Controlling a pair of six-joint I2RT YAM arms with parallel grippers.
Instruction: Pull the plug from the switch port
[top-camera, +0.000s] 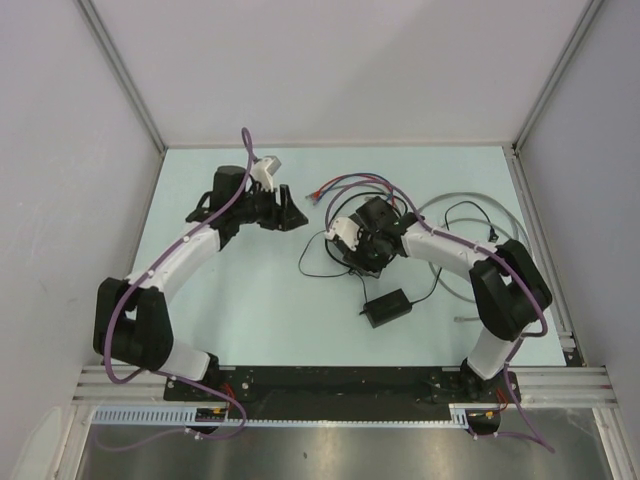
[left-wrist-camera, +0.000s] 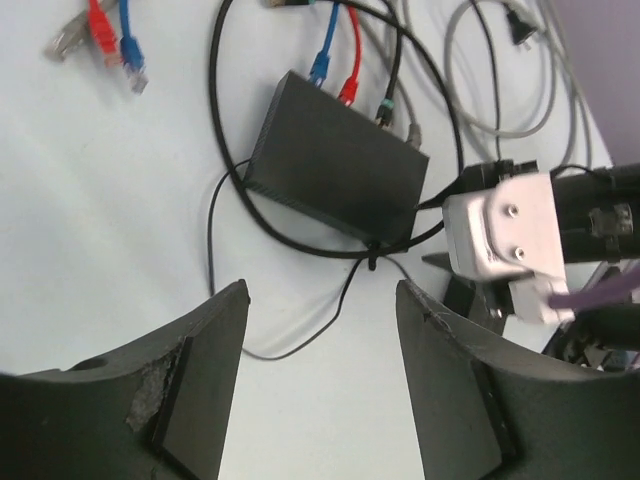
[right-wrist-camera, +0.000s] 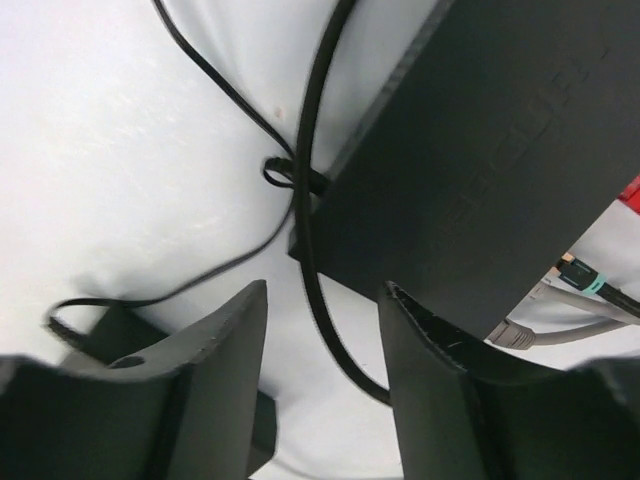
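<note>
The flat black switch (left-wrist-camera: 335, 160) lies on the pale table with several plugs in its far edge: blue (left-wrist-camera: 322, 68), red (left-wrist-camera: 350, 88), a teal-banded black one (left-wrist-camera: 386, 110) and grey (left-wrist-camera: 415, 135). My left gripper (left-wrist-camera: 322, 295) is open and empty, hovering short of the switch's near edge. My right gripper (right-wrist-camera: 323, 292) hangs over the switch (right-wrist-camera: 500, 150) at its corner. Its jaws are open, and a black cable (right-wrist-camera: 330, 330) runs between the fingers without touching either. The teal-banded plug (right-wrist-camera: 580, 275) and the grey plug (right-wrist-camera: 515, 335) show at the right. In the top view the right arm hides most of the switch.
A small black power-adapter brick (top-camera: 388, 307) lies nearer the arm bases, with a thin black lead. Loose red and blue cable ends (left-wrist-camera: 110, 45) lie to the left of the switch. Grey cable loops (top-camera: 470, 215) spread to the right. White walls enclose the table.
</note>
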